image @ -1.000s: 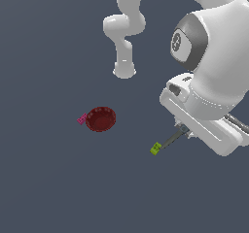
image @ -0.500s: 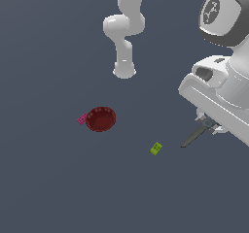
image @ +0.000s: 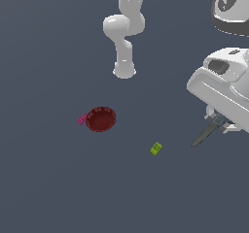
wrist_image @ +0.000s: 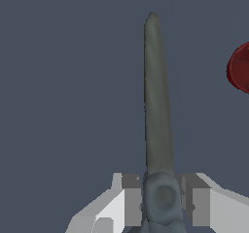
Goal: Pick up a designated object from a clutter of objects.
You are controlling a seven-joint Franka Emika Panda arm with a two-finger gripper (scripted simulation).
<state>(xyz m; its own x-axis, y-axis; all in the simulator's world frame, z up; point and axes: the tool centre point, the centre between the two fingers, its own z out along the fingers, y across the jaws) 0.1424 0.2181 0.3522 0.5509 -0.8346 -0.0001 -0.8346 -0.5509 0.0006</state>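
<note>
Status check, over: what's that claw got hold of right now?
Gripper shut on scissors. Scissors off the floor, blades sticking out past the fingers. Bowl and green block lie apart, nothing in the way.

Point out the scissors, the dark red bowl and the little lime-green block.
Grey-bladed scissors (wrist_image: 156, 101), wrist view, mid-blade.
Dark red round ridged bowl (image: 100, 119), exterior view, inside centre.
Small lime-green block (image: 156, 148), exterior view, top face.

You are looking at a flat slate-grey floor (image: 48, 188) on which a dark red ridged bowl (image: 100, 119) is showing its deeper red inside, with a tiny pink block (image: 81, 119) glowing magenta just beside it. A lime-green block (image: 156, 148) is standing out brightly, while the scissors (wrist_image: 156, 106) are showing only dull grey-green blades. The arm (image: 228, 86) is rendering white with dark grey trim, and the gripper (wrist_image: 160, 198) pads are appearing pale grey and white.
</note>
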